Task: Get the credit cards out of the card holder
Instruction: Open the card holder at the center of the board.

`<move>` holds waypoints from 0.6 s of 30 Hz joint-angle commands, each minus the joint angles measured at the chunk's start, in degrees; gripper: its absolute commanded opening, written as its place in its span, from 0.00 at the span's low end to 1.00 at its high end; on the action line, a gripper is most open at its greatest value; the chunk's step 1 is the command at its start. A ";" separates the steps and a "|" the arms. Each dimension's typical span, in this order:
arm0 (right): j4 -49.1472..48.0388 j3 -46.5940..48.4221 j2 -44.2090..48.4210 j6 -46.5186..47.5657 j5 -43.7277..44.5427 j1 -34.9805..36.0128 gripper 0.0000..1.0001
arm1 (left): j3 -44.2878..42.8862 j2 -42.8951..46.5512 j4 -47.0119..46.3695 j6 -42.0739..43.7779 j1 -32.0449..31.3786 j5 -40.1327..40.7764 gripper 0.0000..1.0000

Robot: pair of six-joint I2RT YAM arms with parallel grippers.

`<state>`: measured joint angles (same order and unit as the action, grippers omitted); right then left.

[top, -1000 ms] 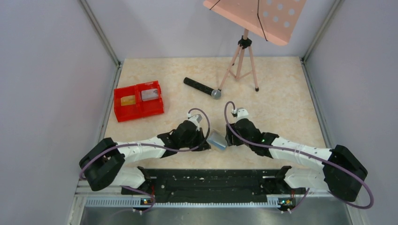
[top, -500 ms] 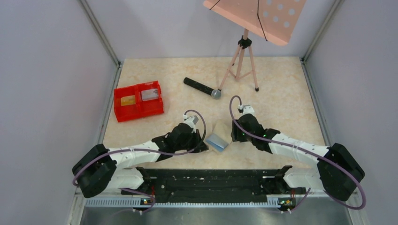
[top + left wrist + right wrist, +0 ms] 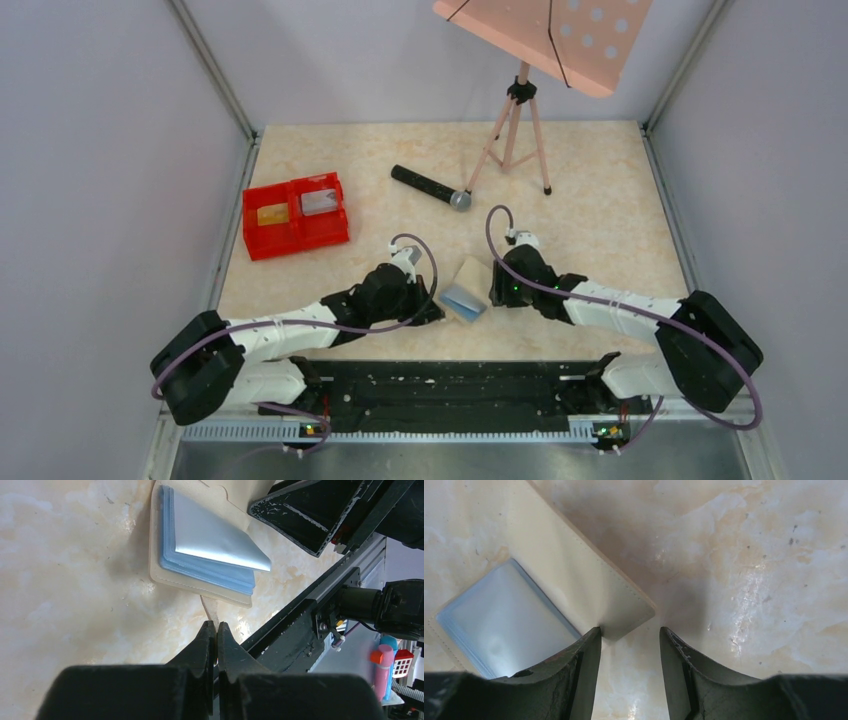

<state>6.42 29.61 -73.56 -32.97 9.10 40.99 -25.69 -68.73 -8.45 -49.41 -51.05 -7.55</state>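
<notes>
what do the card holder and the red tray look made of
Card holder: cream cover looks like matte faux leather, stitching along its edge; the pale-blue sleeves inside look like glossy clear plastic, catching glare. Red tray: glossy, slightly see-through hard plastic, probably.

The flat, open, cream-and-light-blue bifold card holder (image 3: 466, 291) lies on the beige marbled table (image 3: 600, 200), hemmed in on two sides. The left gripper (image 3: 216, 626), fingers pressed together on the holder's thin cream tab, blocks the near-left approach. The right gripper (image 3: 630, 635), fingers parted astride a cream corner, blocks the right. Beyond its far edge, bare table runs up to the black cylindrical microphone (image 3: 430, 186), which lies just beside a leg of the pink tripod stand (image 3: 521, 75). The red two-compartment plastic tray (image 3: 295, 215) sits well apart at far left. The table's right half gives open passage. The black base rail (image 3: 450, 385) closes the near edge, and grey walls (image 3: 100, 200) bound both sides.
</notes>
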 commanded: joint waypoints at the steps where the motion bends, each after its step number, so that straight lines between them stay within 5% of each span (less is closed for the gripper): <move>1: -1.25 1.58 -1.86 -1.01 -0.53 -0.70 0.46 | 0.01 1.60 -2.12 0.39 0.13 1.43 0.00; 18: 9.36 5.33 10.82 1.55 -15.45 -0.74 0.44 | -1.47 3.22 -0.52 0.94 0.16 2.71 0.00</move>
<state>14.57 32.05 -65.93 -32.05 -0.78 40.71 -25.69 -67.83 -7.55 -49.34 -51.03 -6.07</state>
